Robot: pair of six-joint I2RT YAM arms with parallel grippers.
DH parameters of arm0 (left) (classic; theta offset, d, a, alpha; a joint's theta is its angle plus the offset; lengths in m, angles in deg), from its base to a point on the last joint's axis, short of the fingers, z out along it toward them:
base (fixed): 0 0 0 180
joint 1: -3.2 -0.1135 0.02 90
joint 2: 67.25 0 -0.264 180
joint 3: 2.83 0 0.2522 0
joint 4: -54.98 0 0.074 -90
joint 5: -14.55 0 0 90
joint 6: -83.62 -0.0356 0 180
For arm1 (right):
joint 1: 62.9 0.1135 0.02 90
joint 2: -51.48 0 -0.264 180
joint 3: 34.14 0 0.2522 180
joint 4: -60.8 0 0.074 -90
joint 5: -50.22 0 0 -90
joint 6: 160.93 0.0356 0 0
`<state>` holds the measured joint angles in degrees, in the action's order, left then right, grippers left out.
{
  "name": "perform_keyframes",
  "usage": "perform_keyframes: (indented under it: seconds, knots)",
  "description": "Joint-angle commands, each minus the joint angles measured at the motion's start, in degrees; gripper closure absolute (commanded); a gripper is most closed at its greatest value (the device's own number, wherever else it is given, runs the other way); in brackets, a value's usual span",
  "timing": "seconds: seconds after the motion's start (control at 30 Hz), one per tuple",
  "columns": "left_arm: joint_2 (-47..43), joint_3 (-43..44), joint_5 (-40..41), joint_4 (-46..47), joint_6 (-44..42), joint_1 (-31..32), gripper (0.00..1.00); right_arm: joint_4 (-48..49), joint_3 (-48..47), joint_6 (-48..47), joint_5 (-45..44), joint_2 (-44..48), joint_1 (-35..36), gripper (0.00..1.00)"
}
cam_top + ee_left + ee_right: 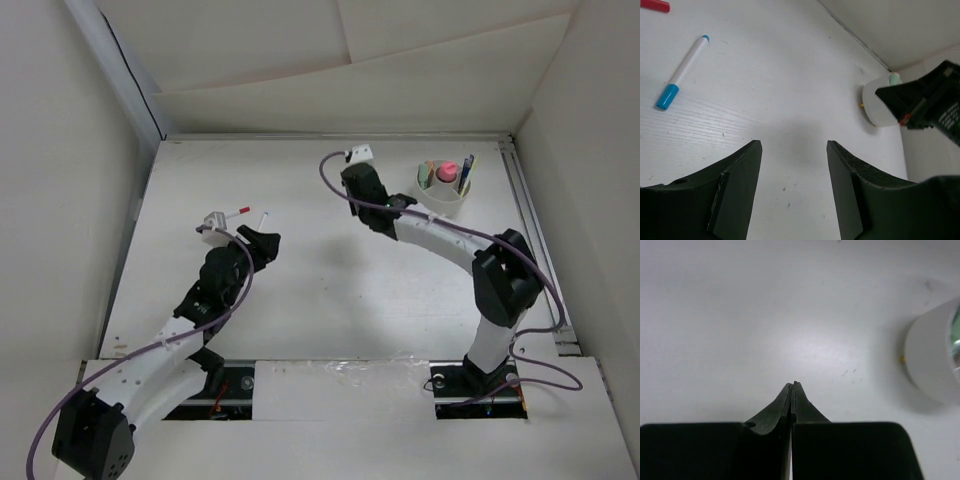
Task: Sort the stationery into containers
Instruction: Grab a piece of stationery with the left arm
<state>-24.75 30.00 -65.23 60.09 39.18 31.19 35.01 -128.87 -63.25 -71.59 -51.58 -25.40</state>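
Observation:
The round white cup [443, 205] stands at the back right with several pens and a pink-capped item [448, 170] upright in it. On the table lie a white pen with a blue cap [682, 74] and a red-tipped pen [235, 212], both just behind my left gripper [268, 243]. That gripper [794, 145] hangs open over bare table, nothing between its fingers. My right gripper [794, 384] is shut on nothing, well above the table just left of the cup [935, 360]. In the top view the right gripper [362, 190] is beside the cup.
White walls close the table on the left, back and right. A metal rail [530, 210] runs along the right edge behind the cup. The right arm's black wrist [930, 100] sits in front of the cup in the left wrist view.

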Motion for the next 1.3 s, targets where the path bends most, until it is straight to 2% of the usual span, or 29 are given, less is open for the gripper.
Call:
perform_keyframes:
  seconds: [0.0,0.17,0.4,0.47,0.53,0.57,0.63,0.73,0.77,0.87,0.9,1.0,1.03,1.1,1.17,1.23,1.27]
  knots:
    - [2.76,5.62,2.96,-2.25,-1.09,-0.21,0.49,4.9,5.18,2.86,5.09,5.31,2.93,1.0]
    - [7.76,10.71,7.96,-5.07,-2.14,0.31,0.49,7.02,11.09,2.86,7.72,11.12,6.27,1.0]
    - [19.98,16.08,17.01,-9.29,-1.09,0.84,0.5,9.04,14.69,1.72,9.14,14.38,6.89,1.0]
    - [23.23,17.57,18.69,-10.08,-1.09,0.84,0.53,9.04,15.23,1.72,9.14,15.61,6.89,1.0]
    - [25.6,19.15,19.4,-11.4,-1.09,0.32,0.59,9.57,15.84,1.72,9.75,16.31,6.89,1.0]
    - [25.61,19.16,19.4,-11.4,-0.48,0.31,0.76,10.44,16.54,1.72,10.54,16.32,6.28,1.0]
    - [25.61,17.77,16.69,-10.71,0.41,0.31,0.9,11.68,17.34,1.72,13.42,16.32,6.27,1.0]
    - [17.82,13.03,16.68,-6.05,2.43,1.89,0.98,12.29,16.63,1.72,16.34,13.6,6.27,1.0]
    - [12.05,10.4,16.68,-5.52,3.21,1.89,0.98,12.3,15.94,1.72,16.87,12.81,6.8,1.0]
    - [3.58,8.18,16.68,-6.38,3.22,1.9,0.95,12.3,14.0,2.25,18.62,9.47,8.38,0.99]
    - [-1.14,8.18,16.68,-7.52,3.22,1.9,0.94,12.3,13.39,2.77,19.5,8.51,8.91,0.95]
    - [-8.56,7.65,17.29,-11.31,3.22,2.42,0.89,12.3,9.26,4.88,23.71,3.06,9.96,0.72]
    - [-10.14,7.65,17.29,-11.84,3.22,2.42,0.87,12.82,6.03,5.67,24.42,-0.61,10.49,0.59]
    - [-12.96,7.65,17.81,-13.15,2.08,2.42,0.84,12.82,2.41,6.81,25.21,-4.49,11.88,0.46]
    - [-16.47,7.65,18.43,-14.21,1.38,2.42,0.79,12.82,-3.56,9.09,25.22,-10.36,13.04,0.37]
    - [-19.19,7.65,17.65,-14.83,1.37,2.42,0.73,10.9,-7.95,10.68,23.65,-14.51,13.82,0.35]
    - [-19.99,6.87,16.77,-14.83,0.85,2.42,0.65,10.19,-12.67,11.47,23.64,-16.62,14.53,0.34]
